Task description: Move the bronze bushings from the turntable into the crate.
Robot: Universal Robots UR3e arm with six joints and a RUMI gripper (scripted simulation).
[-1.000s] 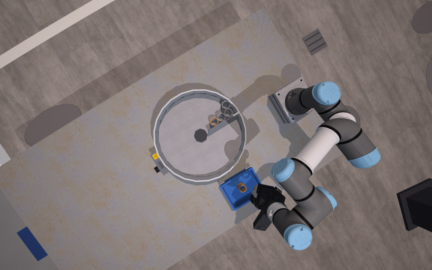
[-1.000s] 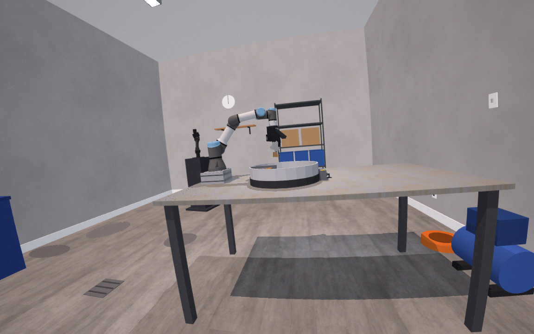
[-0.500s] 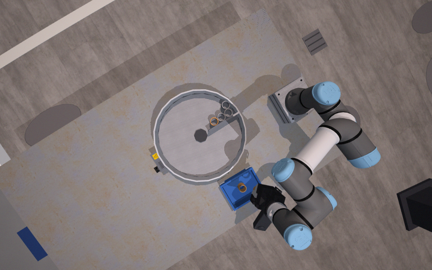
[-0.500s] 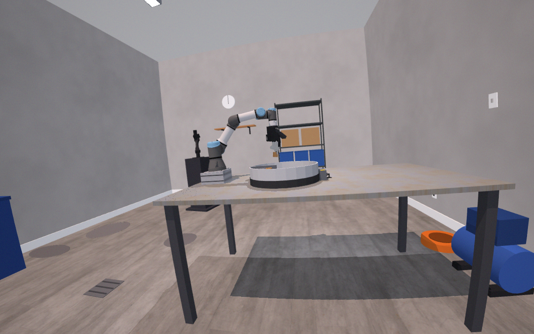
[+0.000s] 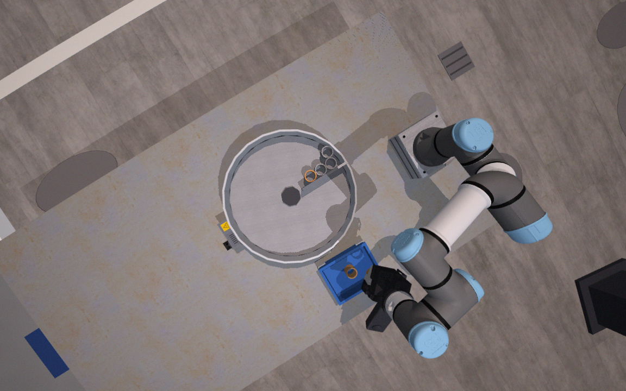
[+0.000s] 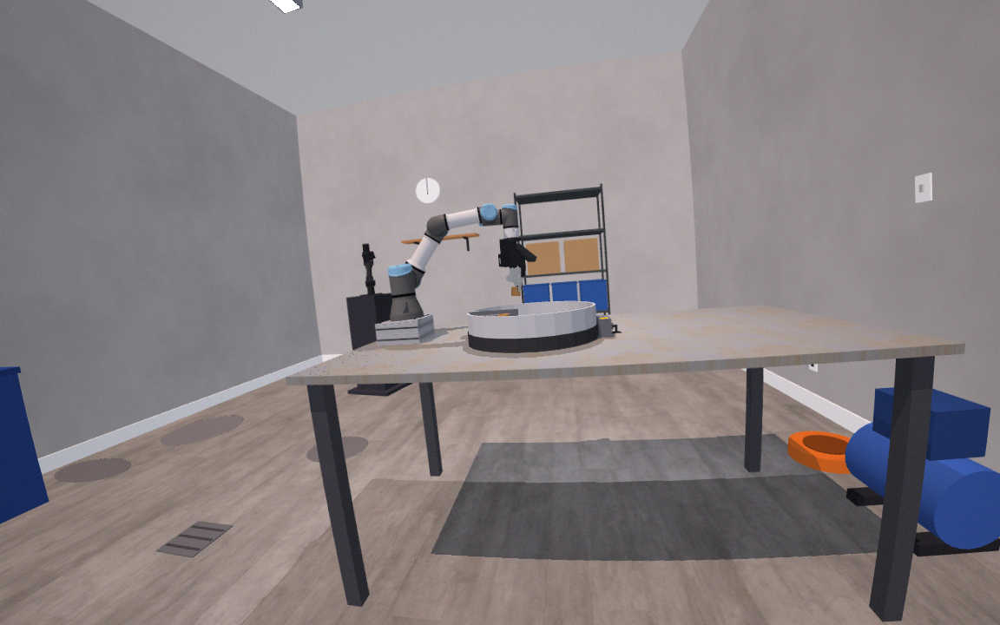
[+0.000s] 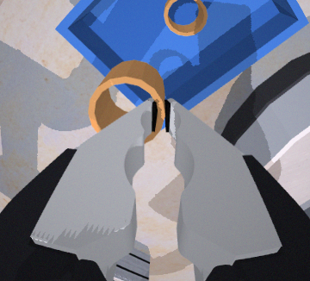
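My gripper (image 7: 161,102) is shut on the wall of a bronze bushing (image 7: 126,96) and holds it high above the near edge of the blue crate (image 7: 181,31). One bronze bushing (image 7: 185,14) lies inside the crate and also shows in the overhead view (image 5: 350,272). On the turntable (image 5: 288,196) one bronze bushing (image 5: 310,175) sits beside three steel bushings (image 5: 326,158), all against a radial divider. In the overhead view the gripper (image 5: 371,284) is at the crate's (image 5: 346,272) right edge.
The turntable has a raised white rim and a dark hub (image 5: 289,196). The arm's base plate (image 5: 414,148) stands on the table to the right of the turntable. A small control box (image 5: 230,235) sits at the turntable's left side.
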